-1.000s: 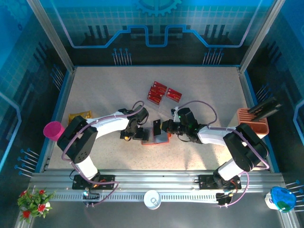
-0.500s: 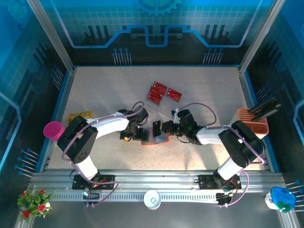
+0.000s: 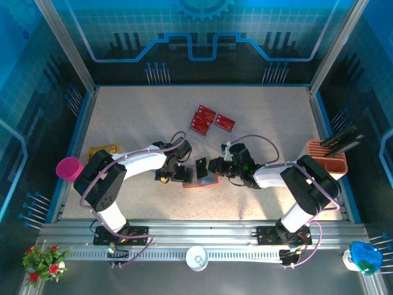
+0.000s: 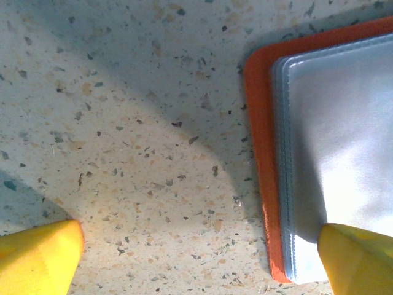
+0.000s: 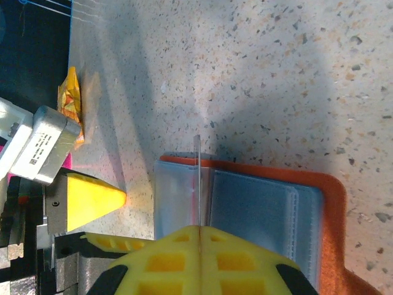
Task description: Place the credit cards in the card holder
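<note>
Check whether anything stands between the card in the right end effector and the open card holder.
Nothing visible does. The card, pinched in the right end effector, is poised over the card holder. The open left end effector straddles the holder's edge, outside the path.

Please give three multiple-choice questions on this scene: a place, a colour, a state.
1. Where do the red cards lie? A. beyond the card holder, farther back; B. inside it; C. under it.
2. The card holder's cover is: A. blue; B. orange-red; C. green.
3. The right pincer is: A. wide open; B. shut and empty; C. shut on a dark card.
Answers: 1 A, the top view shows them farther back; 2 B, its orange-red rim shows; 3 C, the card's thin edge is clamped in it.
</note>
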Controlling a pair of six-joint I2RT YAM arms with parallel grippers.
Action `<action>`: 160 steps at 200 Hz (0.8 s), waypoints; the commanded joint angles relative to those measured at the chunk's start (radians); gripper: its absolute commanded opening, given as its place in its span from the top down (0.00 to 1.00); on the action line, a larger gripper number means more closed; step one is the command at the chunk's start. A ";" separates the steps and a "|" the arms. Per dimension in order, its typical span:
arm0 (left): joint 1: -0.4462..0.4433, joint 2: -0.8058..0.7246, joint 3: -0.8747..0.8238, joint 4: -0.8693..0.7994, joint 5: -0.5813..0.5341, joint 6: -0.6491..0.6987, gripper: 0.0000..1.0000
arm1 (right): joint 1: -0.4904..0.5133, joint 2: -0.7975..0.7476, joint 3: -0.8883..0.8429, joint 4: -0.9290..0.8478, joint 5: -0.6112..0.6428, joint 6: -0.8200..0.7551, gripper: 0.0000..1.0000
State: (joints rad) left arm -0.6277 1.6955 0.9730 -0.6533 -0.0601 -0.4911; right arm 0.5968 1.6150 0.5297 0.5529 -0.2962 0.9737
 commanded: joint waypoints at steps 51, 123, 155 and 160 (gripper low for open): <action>-0.004 0.010 -0.034 -0.009 -0.009 0.003 0.01 | 0.014 -0.026 -0.008 0.055 0.028 0.034 1.00; -0.004 0.013 -0.034 -0.008 -0.008 0.006 0.01 | 0.027 0.036 -0.023 0.084 0.023 0.035 1.00; -0.004 0.014 -0.034 -0.008 -0.009 0.008 0.01 | 0.036 0.046 -0.043 0.082 0.035 0.024 1.00; -0.003 0.016 -0.034 -0.006 -0.009 0.008 0.01 | 0.037 0.046 -0.047 0.082 0.035 0.022 1.00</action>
State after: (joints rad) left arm -0.6277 1.6951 0.9722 -0.6525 -0.0601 -0.4908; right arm 0.6167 1.6444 0.5079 0.6147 -0.2878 1.0061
